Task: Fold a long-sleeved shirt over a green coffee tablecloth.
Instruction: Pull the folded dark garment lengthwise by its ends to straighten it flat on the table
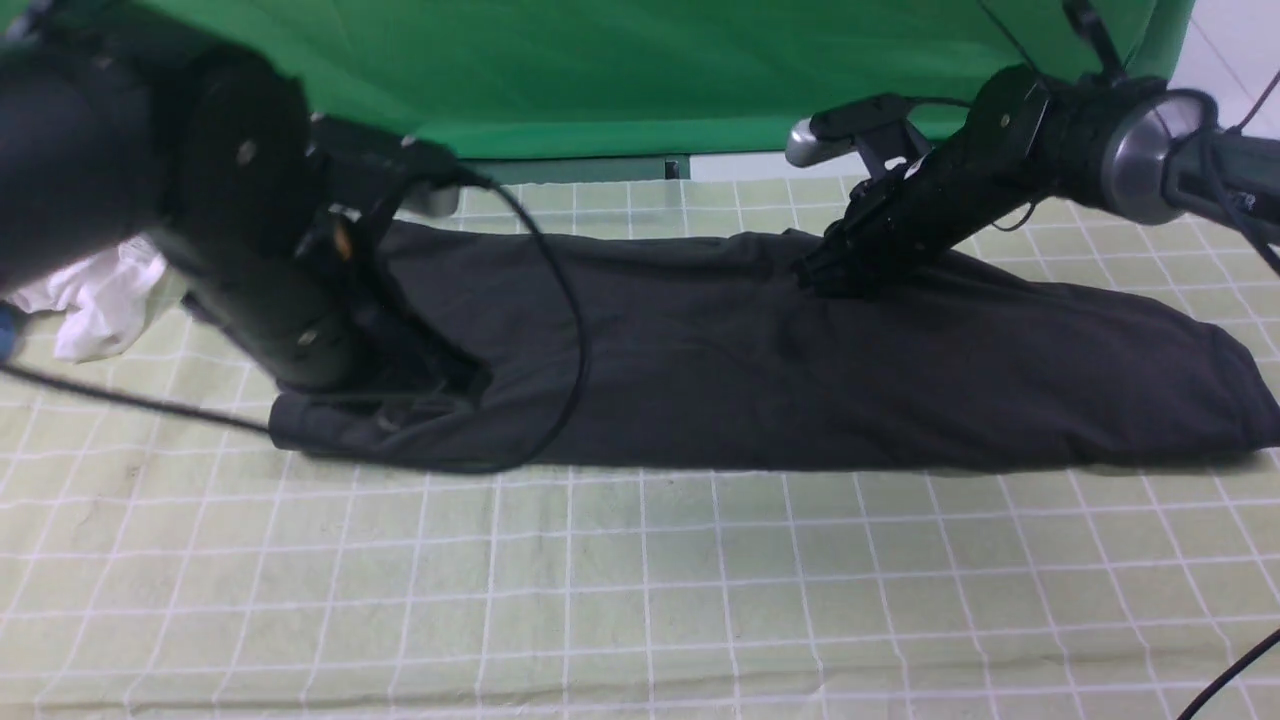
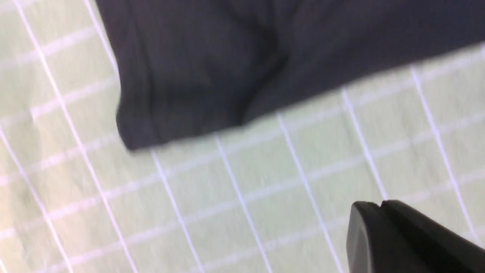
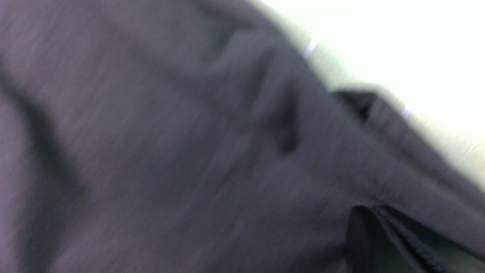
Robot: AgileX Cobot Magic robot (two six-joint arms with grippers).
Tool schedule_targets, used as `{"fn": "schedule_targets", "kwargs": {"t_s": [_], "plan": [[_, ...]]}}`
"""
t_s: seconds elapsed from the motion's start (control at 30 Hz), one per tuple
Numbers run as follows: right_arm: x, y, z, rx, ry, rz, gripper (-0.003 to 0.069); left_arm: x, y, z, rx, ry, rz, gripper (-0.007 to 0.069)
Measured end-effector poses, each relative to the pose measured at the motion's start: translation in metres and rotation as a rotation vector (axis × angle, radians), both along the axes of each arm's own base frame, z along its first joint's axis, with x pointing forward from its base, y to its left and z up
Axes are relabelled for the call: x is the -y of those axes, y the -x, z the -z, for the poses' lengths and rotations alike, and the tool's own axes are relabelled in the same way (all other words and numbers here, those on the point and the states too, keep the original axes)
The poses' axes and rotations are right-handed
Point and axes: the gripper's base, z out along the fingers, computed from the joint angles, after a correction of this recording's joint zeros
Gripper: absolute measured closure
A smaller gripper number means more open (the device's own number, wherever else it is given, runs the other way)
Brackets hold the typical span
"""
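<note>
Two grippers, both closed. The left gripper [image 2: 380, 207] has its fingers pressed together with nothing between them and hangs near the left end of the long-sleeved shirt [image 1: 750, 370]. The right gripper [image 3: 380, 209] is also shut, with no cloth visibly caught, low at the shirt's far edge. The shirt lies as one long dark band across the green coffee tablecloth [image 1: 640, 580]. A white garment [image 1: 100, 300] sits at far left.
</note>
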Motion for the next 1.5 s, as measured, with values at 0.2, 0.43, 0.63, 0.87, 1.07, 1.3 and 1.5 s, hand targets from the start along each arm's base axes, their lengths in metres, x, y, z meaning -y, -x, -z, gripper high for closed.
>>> {"fn": "schedule_targets", "kwargs": {"t_s": [0.2, 0.43, 0.63, 0.87, 1.07, 1.3, 1.5], "plan": [[0.007, -0.016, 0.008, 0.131, 0.003, 0.067, 0.0657, -0.009, 0.034, -0.014, 0.034, 0.083, -0.037, 0.0613], [0.031, -0.028, -0.008, 0.156, 0.007, 0.098, 0.0650, -0.016, 0.061, -0.035, 0.111, 0.151, -0.047, 0.0613], [0.062, -0.010, -0.076, 0.007, 0.020, 0.043, 0.0654, -0.022, 0.073, -0.048, 0.175, 0.166, -0.046, 0.0613], [0.122, 0.041, -0.164, -0.122, 0.045, 0.107, 0.0659, -0.021, 0.069, -0.048, 0.229, 0.206, -0.076, 0.0613], [0.172, 0.092, -0.207, -0.119, 0.131, 0.268, 0.0659, -0.030, 0.055, -0.045, 0.275, 0.245, -0.246, 0.0612], [0.205, 0.163, -0.204, -0.203, 0.151, 0.385, 0.0659, -0.080, 0.002, -0.005, 0.129, 0.181, -0.468, 0.0611], [0.206, 0.170, -0.179, -0.241, 0.151, 0.401, 0.0638, -0.101, -0.038, 0.034, 0.004, 0.143, -0.481, 0.0587]]}}
